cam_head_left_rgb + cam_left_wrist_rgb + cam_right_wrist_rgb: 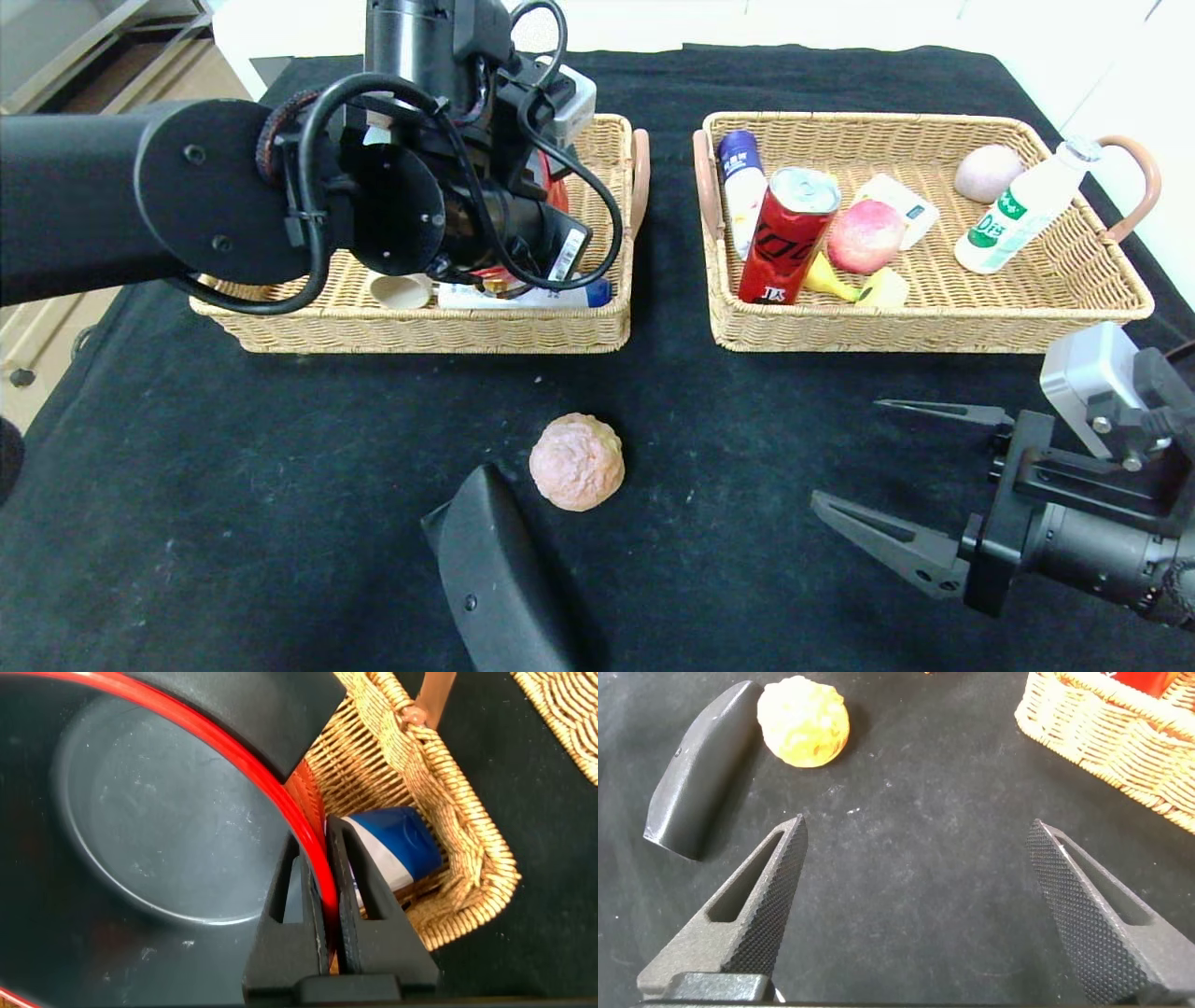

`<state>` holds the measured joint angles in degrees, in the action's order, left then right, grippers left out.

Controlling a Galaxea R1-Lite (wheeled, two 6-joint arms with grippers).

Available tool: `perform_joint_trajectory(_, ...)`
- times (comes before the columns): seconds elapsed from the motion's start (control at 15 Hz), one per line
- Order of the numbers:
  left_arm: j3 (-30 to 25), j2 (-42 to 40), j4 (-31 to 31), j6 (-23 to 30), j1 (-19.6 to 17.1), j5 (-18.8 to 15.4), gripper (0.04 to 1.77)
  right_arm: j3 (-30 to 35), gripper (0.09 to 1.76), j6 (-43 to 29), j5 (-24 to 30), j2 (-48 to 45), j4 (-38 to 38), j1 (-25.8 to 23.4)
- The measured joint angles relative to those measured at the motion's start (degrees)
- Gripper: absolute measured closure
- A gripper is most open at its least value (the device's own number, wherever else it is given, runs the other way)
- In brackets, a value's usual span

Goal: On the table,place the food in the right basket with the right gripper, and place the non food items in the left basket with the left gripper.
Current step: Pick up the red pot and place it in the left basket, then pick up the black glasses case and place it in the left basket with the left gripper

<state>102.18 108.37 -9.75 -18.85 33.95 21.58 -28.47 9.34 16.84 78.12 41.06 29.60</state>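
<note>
Left end effector clamped on a red-rimmed pot, I hover over the left basket; right end effector, spread wide, faces the pink bun on the counter.

light: bright, even | shadows: soft | glare: white backdrop | focus: sharp

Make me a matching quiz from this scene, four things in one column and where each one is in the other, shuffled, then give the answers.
Things:
1. red can
2. pink bun
3. red pot with black inside
4. right gripper

Places or states:
A. lying on the black cloth in front of the baskets
B. open, hovering over the cloth near the right basket
C. standing in the right basket
D. clamped in the left gripper over the left basket

Pairs: 1-C, 2-A, 3-D, 4-B
</note>
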Motion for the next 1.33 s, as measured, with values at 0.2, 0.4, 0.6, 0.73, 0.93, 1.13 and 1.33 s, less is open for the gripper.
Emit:
perform_joint_trajectory(0.2,-0.11,0.20,0.55,0.00,0.00,0.02,1.22,0.07,0.14,0.00,0.02,0.02,0.01,0.00)
perform_joint_trajectory(0.4,-0.26,0.17,0.52,0.11,0.06,0.05,0.86,0.07,0.14,0.00,0.00,0.05,0.00,0.00)
perform_joint_trajectory(0.6,-0.87,-0.50,0.50,0.66,0.13,0.13,0.62,0.07,0.14,0.00,0.02,0.07,0.00,0.00)
perform_joint_trajectory(0.73,-1.55,-1.73,0.57,1.44,0.37,0.11,0.49,0.11,0.14,0.00,0.00,0.10,0.00,0.02)
perform_joint_trajectory(0.93,-2.55,-4.18,0.13,4.74,0.55,-0.13,0.37,0.29,0.14,0.06,0.02,0.18,0.00,0.41)
perform_joint_trajectory(1.13,-5.90,-7.69,-0.05,11.52,0.61,0.02,0.28,0.33,0.14,0.06,0.00,0.24,0.01,0.50)
perform_joint_trajectory(1.33,-9.92,-11.72,-4.49,17.91,1.24,0.50,0.23,0.35,0.14,0.09,0.00,0.35,0.01,0.52)
